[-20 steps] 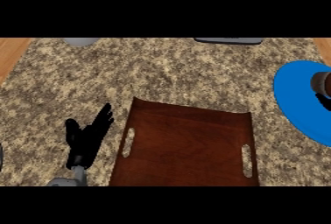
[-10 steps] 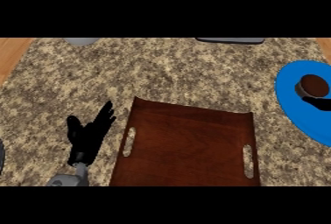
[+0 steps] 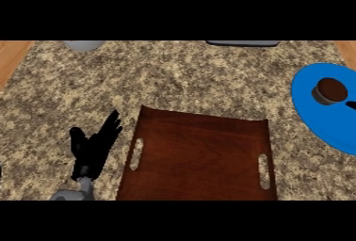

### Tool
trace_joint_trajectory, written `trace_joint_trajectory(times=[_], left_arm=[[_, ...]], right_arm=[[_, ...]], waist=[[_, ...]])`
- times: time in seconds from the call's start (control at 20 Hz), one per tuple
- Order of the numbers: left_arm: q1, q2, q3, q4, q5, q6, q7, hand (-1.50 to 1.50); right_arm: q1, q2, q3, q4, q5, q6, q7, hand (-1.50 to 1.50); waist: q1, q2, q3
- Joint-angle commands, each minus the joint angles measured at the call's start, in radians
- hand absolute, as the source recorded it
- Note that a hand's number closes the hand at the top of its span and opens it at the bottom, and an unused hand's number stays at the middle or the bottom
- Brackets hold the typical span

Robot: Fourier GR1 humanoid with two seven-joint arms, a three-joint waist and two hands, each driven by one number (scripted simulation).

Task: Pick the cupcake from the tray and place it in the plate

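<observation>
1. While its fingers are standing straight and slightly spread, holding nothing, the black left hand (image 3: 94,148) is resting upright at the lower left, just beside the tray's left edge. I judge it is taking no part in the carry, which is why it is sitting off the tray.
2. Below it, the grey left forearm (image 3: 75,190) is coming in from the view's lower edge.
3. The dark brown rectangular wooden tray (image 3: 198,160), with a slot handle at each side, is lying in the middle of the speckled beige stone counter (image 3: 173,80), and nothing is sitting on it.
4. The small round brown cupcake (image 3: 330,90) is sitting upright on the upper part of the round blue plate (image 3: 316,124) at the right, well apart from the tray. By my judgement the placing is looking done or nearly so.
5. Only a dark sliver of what I take for the right hand (image 3: 350,104) is showing at the right edge, just beside the cupcake, and I cannot tell whether it is open or closed.
6. A grey round object (image 3: 83,45) and a dark flat object (image 3: 243,43) are lying along the counter's far edge, well apart from the work.
</observation>
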Motion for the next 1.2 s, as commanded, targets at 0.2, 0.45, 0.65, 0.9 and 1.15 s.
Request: trace_joint_trajectory(times=[0.2,0.45,0.65,0.9,1.15], left_arm=[[0.029,0.003,0.002,-0.025,-0.002,0.007,0.027,0.00],[0.055,0.002,0.007,-0.011,0.002,-0.007,-0.006,0.00],[0.037,0.016,0.018,-0.003,0.009,-0.023,0.000,0.00],[0.048,0.028,0.040,-0.012,0.023,-0.026,0.027,0.00],[0.085,0.027,0.041,-0.027,0.028,-0.039,0.001,0.00]], right_arm=[[0.077,-0.135,-0.038,0.066,-0.032,0.375,-0.045,-1.50],[0.164,-0.143,-0.004,0.071,0.013,0.486,-0.151,-1.50],[0.252,-0.200,0.018,0.060,0.046,0.522,-0.219,-1.50],[0.322,-0.219,0.038,0.045,0.080,0.533,-0.277,-1.50],[0.341,-0.207,0.036,0.042,0.089,0.505,-0.300,-1.50]], waist=[[-0.014,-0.005,-0.002],[-0.020,-0.008,-0.003],[-0.028,-0.007,-0.002],[-0.036,-0.013,-0.004],[-0.033,-0.015,-0.004]])
